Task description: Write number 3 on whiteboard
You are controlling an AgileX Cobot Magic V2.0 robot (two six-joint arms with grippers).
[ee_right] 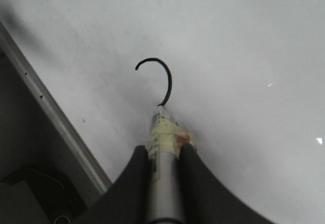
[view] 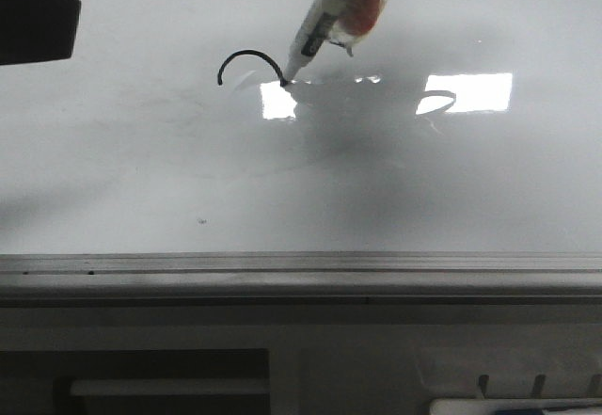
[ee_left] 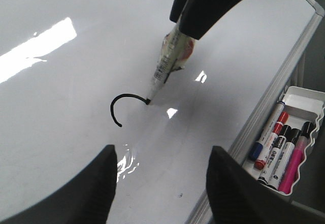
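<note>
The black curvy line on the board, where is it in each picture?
Front view: the black curved line sits upper middle-left on the whiteboard, ending at the marker tip.
Left wrist view: the line is near the centre, left of the marker tip.
Right wrist view: the line is at the centre, just above the marker held in the right pincer.
Shared landmark: the marker tip touching the line's end.
</note>
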